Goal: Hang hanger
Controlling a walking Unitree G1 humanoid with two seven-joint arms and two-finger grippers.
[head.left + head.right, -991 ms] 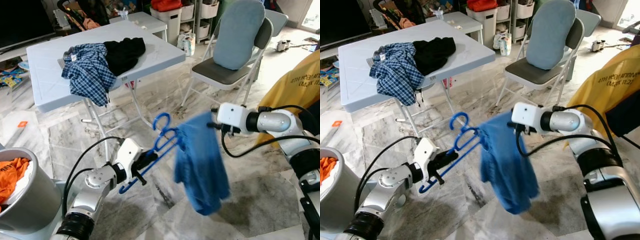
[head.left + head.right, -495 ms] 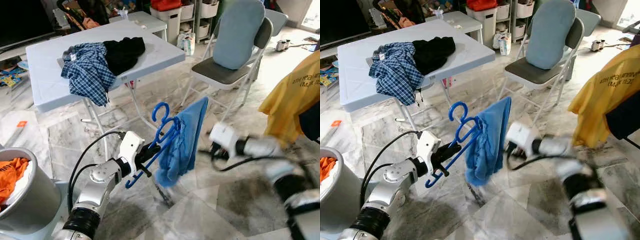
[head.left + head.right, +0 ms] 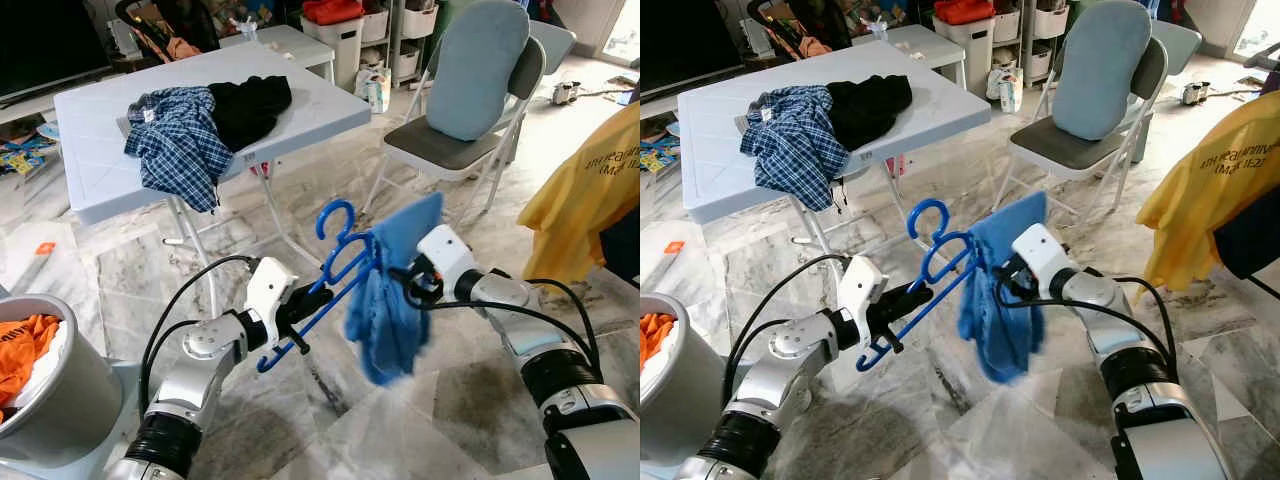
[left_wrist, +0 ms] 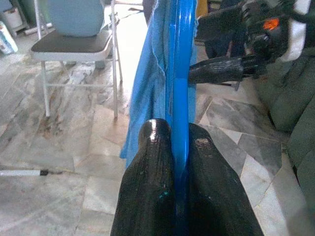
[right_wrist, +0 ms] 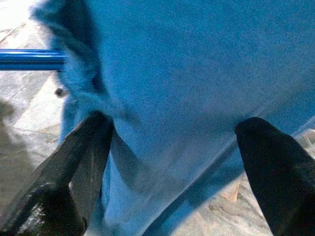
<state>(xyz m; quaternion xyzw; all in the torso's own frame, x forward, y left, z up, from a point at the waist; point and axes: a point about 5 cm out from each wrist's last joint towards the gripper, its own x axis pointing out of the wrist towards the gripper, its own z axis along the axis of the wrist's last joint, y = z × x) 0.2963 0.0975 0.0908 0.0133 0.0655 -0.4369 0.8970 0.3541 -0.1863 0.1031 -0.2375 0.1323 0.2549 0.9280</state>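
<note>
Right tool [image 3: 408,287] now drawn in beside the blue garment [image 3: 392,300]; blue hanger [image 3: 322,285] raised slightly, garment bunched closer to it.

Left tool [image 4: 178,167]: fingers [image 4: 150,187] clamped tight on the hanger's lower bar, hook uppermost, held above the marble floor [image 3: 470,380]. Garment: draped over the hanger's far end, hanging free. Right tool: fingers [image 5: 81,162] spread wide against the cloth, gripping nothing. Behind: white folding surface [image 3: 90,170] bearing a plaid shirt [image 3: 175,140] and black garment [image 3: 248,105]; folding chair [image 3: 470,90]; yellow garment [image 3: 590,195] at right.
</note>
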